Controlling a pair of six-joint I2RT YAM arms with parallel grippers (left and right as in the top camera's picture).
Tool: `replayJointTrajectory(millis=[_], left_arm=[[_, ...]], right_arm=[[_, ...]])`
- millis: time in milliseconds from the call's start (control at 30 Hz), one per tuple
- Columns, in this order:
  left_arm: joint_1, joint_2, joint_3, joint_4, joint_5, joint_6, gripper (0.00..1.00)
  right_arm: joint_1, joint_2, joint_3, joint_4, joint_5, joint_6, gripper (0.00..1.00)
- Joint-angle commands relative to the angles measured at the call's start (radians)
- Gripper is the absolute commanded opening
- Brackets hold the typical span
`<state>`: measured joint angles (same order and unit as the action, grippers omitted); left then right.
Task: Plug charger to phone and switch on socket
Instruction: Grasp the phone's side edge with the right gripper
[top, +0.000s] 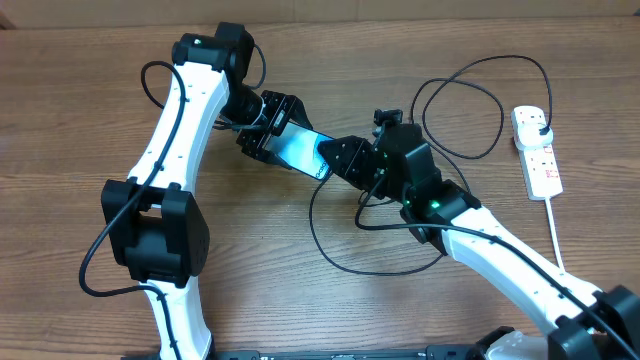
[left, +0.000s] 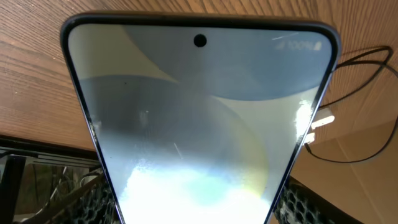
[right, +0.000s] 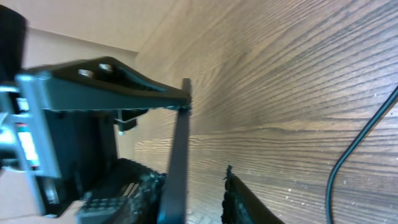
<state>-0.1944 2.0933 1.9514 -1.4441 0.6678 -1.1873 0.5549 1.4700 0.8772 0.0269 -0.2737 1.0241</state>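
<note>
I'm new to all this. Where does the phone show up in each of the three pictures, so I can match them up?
Overhead: the phone is centre-left, its lit screen between the two arm tips.
Left wrist: it nearly fills the picture, screen towards the camera.
Right wrist: seemingly the thin dark strip seen edge-on, left of centre.
Shared landmark: the black cable, also at the right edge of both wrist pictures.

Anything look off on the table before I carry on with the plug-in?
The phone is not lying flat. The left pincer holds it tilted above the table, with its free end at the right pincer. The charger cable sprawls in loose loops, one passing under the right arm, where it might snag.
</note>
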Motion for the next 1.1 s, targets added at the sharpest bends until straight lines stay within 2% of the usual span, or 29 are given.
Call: replayJointTrajectory(millis=[0,200,600,767,933,1067], left_arm=[[-0.014,-0.008,0.028,-0.004,0.039,-0.013,0.42],[-0.016,-0.008,0.028,-0.004,0.039,-0.013,0.42],[-0.016,-0.008,0.028,-0.004,0.039,-0.013,0.44],[-0.016,-0.008,0.028,-0.003,0.039,-0.013,0.57],[-0.016,-0.008,0.028,-0.002,0.036,-0.013,0.88],[-0.016,-0.008,0.028,0.020,0.028,-0.013,0.96]], right_arm=[[0.022,0.025,0.023,0.015,0.003,0.001,0.29],[0.031,0.025,0.023,0.023,0.006,-0.003,0.27],[0.031,0.025,0.023,0.026,0.007,0.005,0.12],[0.031,0.024,0.023,0.026,0.007,0.005,0.06],[0.021,0.024,0.023,0.030,0.003,0.005,0.04],[-0.005,0.017,0.023,0.041,-0.023,0.010,0.04]])
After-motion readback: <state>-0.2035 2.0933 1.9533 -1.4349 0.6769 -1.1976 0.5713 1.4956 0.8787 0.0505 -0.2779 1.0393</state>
